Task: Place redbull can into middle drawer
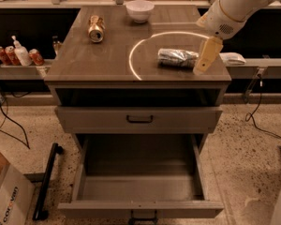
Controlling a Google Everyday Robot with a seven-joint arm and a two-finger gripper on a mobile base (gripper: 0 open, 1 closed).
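While the slim silver-blue metallic redbull can [177,58] lies on the grey bench [103,62], the hand [203,63] hangs just beside it; the hand is open. Step: approach. Next: grasp the can, then lower it into the open grey middle drawer [140,208].
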